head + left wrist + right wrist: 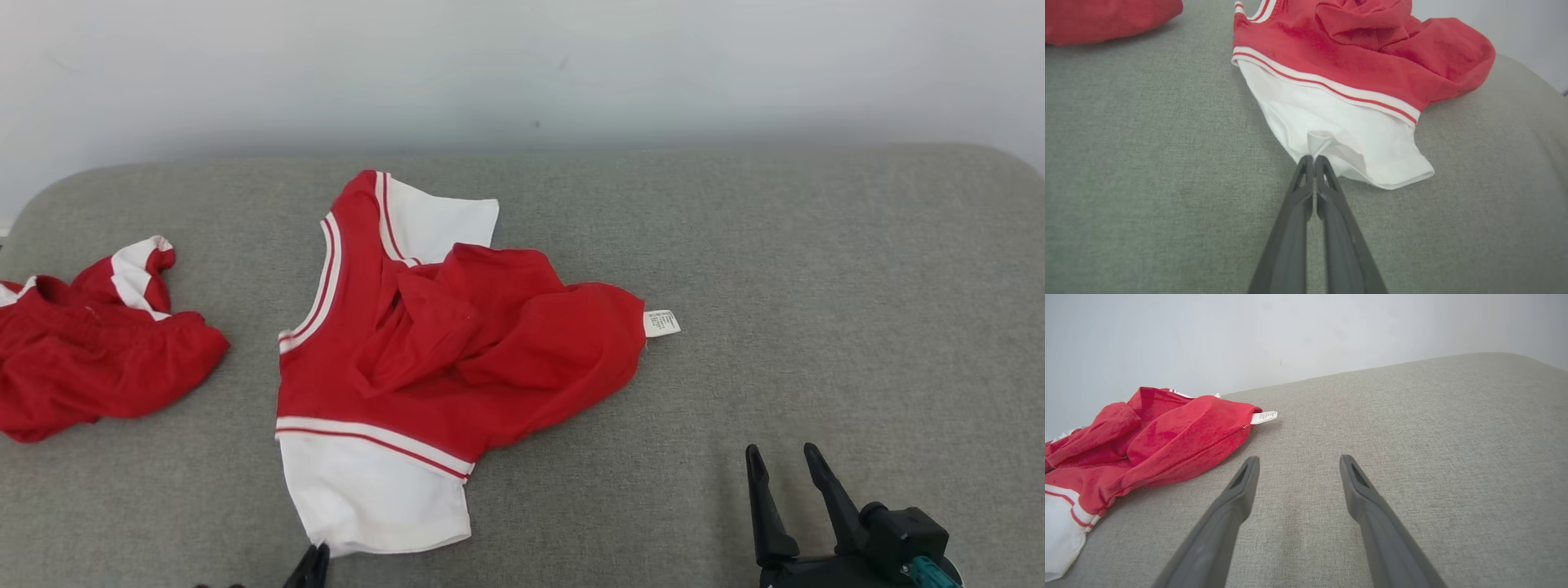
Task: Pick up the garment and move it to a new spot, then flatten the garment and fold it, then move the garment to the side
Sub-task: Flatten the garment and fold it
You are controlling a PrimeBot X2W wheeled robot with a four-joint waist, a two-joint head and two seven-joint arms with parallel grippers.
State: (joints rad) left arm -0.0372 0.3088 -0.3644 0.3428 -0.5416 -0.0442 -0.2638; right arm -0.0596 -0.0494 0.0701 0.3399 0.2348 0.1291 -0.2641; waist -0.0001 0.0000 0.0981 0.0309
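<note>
Pinch on shirt (pixel 457 351).
My left gripper (pixel 1314 160) clamps its white edge to lift it (shirt lies crumpled); my right gripper (pixel 785 459) hangs open beside it.

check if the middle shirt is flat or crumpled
Crumpled. The shirt has its red body heaped in folds; the left gripper pinches one white sleeve.

- A crumpled red-and-white shirt (pixel 424 359) lies mid-frame on a grey cushion (pixel 816 245), with white sleeves at its 12 and 6 o'clock.
- Its care label (pixel 661 323) sticks out at 3 o'clock.
- A second red garment (pixel 90 359) lies apart at 9 o'clock.
- The left gripper (pixel 314 557), tips together, touches the lower sleeve's hem at 6 o'clock.
- The right gripper (pixel 780 451), fingers spread, sits at 4 o'clock.
</note>
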